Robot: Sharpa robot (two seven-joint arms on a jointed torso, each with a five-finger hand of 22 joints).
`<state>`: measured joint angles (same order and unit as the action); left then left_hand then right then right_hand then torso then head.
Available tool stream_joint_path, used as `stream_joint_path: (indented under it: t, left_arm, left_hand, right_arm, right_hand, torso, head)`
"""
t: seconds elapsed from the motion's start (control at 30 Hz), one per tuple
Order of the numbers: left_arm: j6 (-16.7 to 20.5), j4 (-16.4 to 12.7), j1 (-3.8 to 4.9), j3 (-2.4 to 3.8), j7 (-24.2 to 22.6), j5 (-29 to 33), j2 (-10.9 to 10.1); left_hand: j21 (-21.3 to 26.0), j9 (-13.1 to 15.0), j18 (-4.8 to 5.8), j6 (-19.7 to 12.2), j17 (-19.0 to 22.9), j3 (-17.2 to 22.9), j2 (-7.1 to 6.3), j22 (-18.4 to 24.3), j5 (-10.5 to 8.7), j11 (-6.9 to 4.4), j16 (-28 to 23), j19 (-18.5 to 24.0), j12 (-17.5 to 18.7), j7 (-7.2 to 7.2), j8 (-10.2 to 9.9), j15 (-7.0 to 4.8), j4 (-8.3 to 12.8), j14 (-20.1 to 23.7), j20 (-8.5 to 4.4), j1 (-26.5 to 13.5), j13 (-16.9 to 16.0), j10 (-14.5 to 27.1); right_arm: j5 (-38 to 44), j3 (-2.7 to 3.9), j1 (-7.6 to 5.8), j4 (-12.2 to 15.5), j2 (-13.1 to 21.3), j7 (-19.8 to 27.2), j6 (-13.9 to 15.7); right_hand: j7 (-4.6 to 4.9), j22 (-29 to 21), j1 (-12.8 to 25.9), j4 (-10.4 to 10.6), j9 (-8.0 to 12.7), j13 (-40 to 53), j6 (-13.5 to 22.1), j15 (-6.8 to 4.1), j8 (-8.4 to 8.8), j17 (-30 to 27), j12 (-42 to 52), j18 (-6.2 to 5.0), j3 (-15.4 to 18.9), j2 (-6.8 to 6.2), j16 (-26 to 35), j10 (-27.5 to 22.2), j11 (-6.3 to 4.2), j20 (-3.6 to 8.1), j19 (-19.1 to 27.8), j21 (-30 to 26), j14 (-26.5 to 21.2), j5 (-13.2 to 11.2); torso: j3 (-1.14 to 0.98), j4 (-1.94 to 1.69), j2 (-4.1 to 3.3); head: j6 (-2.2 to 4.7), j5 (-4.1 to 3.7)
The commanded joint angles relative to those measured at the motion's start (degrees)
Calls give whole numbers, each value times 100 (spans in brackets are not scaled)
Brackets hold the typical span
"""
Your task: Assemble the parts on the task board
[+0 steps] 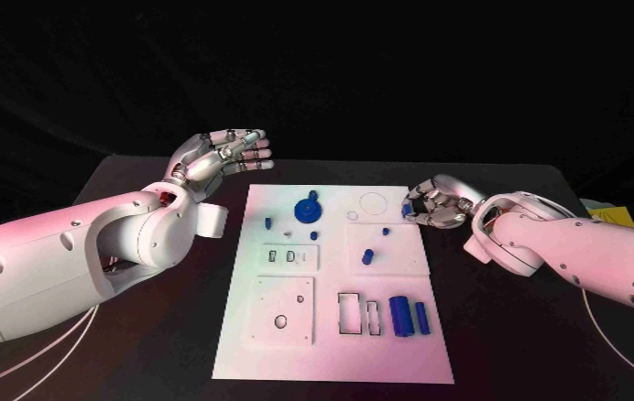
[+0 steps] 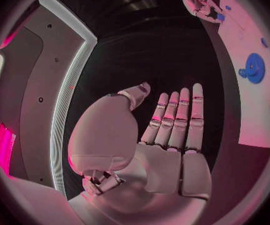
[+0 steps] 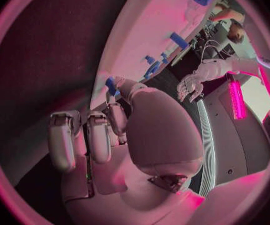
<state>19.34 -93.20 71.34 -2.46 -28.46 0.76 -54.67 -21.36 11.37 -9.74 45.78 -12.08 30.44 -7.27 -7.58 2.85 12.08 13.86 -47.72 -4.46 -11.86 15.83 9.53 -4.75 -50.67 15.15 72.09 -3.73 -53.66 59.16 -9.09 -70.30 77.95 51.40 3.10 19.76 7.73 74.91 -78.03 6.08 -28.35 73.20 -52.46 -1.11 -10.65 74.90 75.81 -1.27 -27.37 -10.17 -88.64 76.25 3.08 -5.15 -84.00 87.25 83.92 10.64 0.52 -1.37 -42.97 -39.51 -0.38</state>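
A: How far along is the assembly looking?

B: Early to middling, I'd judge. The white board [image 1: 331, 282] is lying in the middle of the table [image 1: 529, 346]. A blue gear [image 1: 305, 209] is sitting at its far left, small blue pegs [image 1: 368, 255] are scattered around the middle, and two blue cylinders [image 1: 411, 317] are lying near the right corner closest to the robot. The rectangular slots [image 1: 358, 314] beside them are standing empty, and so is the round hole [image 1: 374, 203] at the far end.

A: What are the hands doing?

B: The right robot hand [image 1: 432, 204] is hovering at the board's far right edge, fingers curled around a small blue piece [image 1: 407, 210]. The left robot hand [image 1: 224, 157] is raised off to the far left of the board, open, holding nothing.

A: Does any view add something?

B: The right wrist view is showing the blue piece [image 3: 112, 85] pinched at the fingertips [image 3: 125, 87], which the head view is only hinting at. The left wrist view is showing that hand's flat palm and straight fingers [image 2: 175, 120], plainly empty, with the gear [image 2: 254, 67] off to one side.
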Motion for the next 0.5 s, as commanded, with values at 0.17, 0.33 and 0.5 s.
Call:
stream_joint_path:
  t: [0.17,0.33,0.5]
  left_arm:
    - [-101,-6,2,3,-22,10,-2]
    - [-113,-4,2,3,-7,10,1]
    - [-116,4,2,3,10,10,-2]
  left_hand:
    - [33,-9,-65,-28,-6,-17,-9,6,1,28,-23,35,38,-362,-28,23,13,16,19,18,-4,3]
    - [33,-9,-65,-28,-6,-17,-9,6,1,28,-23,35,38,-362,-28,23,13,16,19,18,-4,3]
    - [34,-10,-65,-30,-7,-20,-7,8,1,30,-28,36,42,-364,-31,25,7,18,20,11,-4,6]
  right_arm:
    - [82,-1,9,23,-15,-41,66]
    - [85,-1,10,38,-23,-19,133]
    - [80,-1,10,60,-9,52,305]
  right_hand:
    - [-34,1278,18,-3,-30,32,-129,16,-72,1201,60,47,-35,96,-25,51,-24,-18,-395,30,535,12]
    - [-85,1287,26,-18,-68,55,-259,-18,-154,1207,77,49,-47,142,-27,76,-65,6,-402,37,537,10]
    - [-139,1316,32,-28,-110,98,-358,-57,-234,1208,110,58,-66,222,-26,123,-111,39,-426,65,537,21]
  torso:
    - [3,-5,-2]
    - [3,3,0]
    - [0,3,3]
  head:
    - [-15,10]
    - [-17,7]
    - [-21,-1]
